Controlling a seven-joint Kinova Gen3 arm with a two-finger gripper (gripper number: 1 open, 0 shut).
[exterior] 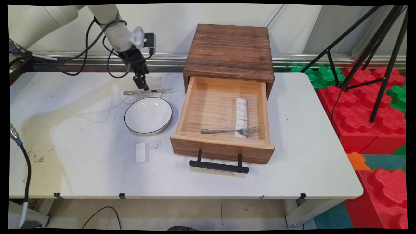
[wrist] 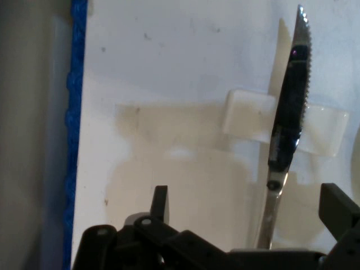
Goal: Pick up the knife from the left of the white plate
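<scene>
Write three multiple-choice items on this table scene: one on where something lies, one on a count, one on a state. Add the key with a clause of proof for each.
1. Where does the fork lie?
A. On the plate
B. In the drawer
C. On top of the wooden box

2. How many small white blocks show in the main view?
A. One
B. Two
C. Three

3. How is the gripper set?
A. Open, with the knife's handle between its fingers
B. Shut on the fork
C. Shut with nothing in it

Key:
1 B: it lies across the floor of the drawer, near its front.
2 C: two in the drawer, one on the table.
3 A: in the hand view its fingers stand apart on either side of the knife.
</scene>
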